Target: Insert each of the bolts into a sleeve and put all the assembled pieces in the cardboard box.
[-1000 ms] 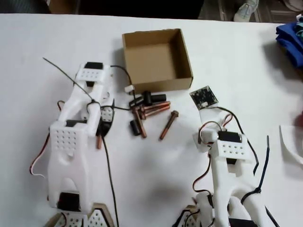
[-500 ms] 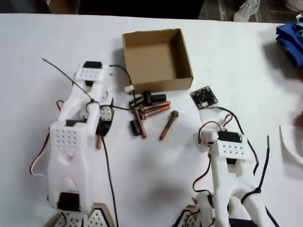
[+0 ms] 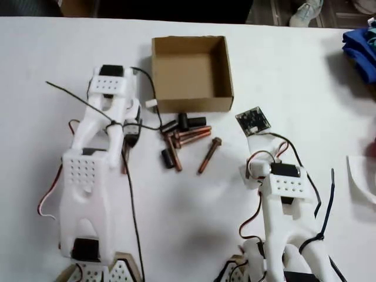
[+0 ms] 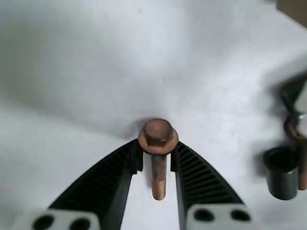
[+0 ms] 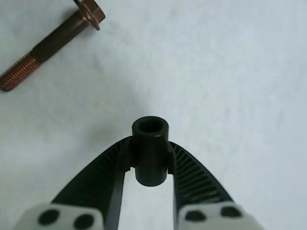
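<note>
the left claw, clenched on a bolt, has carried it along the desk toward the cardboard box, while the right claw stays clamped on a sleeve, so mating looks next.

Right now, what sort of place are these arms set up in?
Probably a lab or hobby workbench, not a factory line: a plain white table with a bare circuit board mounted on the right arm, a cardboard box beside scattered bolts and sleeves, and blue cloth at its edge.
</note>
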Action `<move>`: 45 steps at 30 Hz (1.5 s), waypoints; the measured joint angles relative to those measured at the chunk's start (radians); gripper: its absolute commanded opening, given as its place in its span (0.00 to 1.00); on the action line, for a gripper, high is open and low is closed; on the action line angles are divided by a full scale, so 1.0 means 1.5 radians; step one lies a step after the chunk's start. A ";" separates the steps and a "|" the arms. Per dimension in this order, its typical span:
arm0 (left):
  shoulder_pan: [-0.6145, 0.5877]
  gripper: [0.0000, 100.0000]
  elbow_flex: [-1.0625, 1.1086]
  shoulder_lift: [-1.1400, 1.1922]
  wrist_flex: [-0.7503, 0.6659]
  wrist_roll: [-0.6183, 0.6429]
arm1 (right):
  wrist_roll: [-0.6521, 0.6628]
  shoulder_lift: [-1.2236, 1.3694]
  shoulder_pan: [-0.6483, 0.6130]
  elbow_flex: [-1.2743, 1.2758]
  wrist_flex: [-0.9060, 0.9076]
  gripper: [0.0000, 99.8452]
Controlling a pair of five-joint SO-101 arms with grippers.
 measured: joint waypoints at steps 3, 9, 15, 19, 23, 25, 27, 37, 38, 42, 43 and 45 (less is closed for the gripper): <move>-0.001 0.12 -0.014 0.033 0.001 0.001 | 0.000 0.000 0.000 0.000 0.000 0.02; -0.001 0.09 -0.054 0.077 0.002 0.001 | 0.000 0.000 0.000 0.000 0.000 0.02; 0.002 0.03 -0.062 0.080 0.003 0.003 | 0.000 0.000 0.000 0.000 0.000 0.02; 0.002 0.03 -0.063 0.080 0.005 0.003 | 0.000 0.000 0.000 0.000 0.000 0.02; 0.003 0.03 -0.032 0.037 0.003 0.002 | 0.000 0.000 0.000 0.000 0.000 0.02; 0.003 0.03 0.008 0.004 0.002 -0.001 | 0.000 0.000 0.000 0.000 0.000 0.02; -0.002 0.03 0.061 -0.037 0.001 0.001 | 0.000 0.000 0.000 0.000 0.000 0.02; -0.003 0.03 0.382 -0.401 -0.071 0.001 | 0.000 0.000 0.000 0.000 0.000 0.02; -0.003 0.02 0.414 -0.445 -0.097 0.001 | 0.000 0.000 0.000 0.000 0.000 0.02; -0.001 0.02 0.571 -0.629 -0.249 0.001 | 0.000 0.000 0.000 0.000 0.000 0.02; -0.001 0.02 0.617 -0.673 -0.295 0.001 | 0.000 0.000 0.000 0.000 0.000 0.02; -0.003 0.02 0.720 -0.760 -0.394 0.001 | 0.000 0.000 0.000 0.006 0.000 0.02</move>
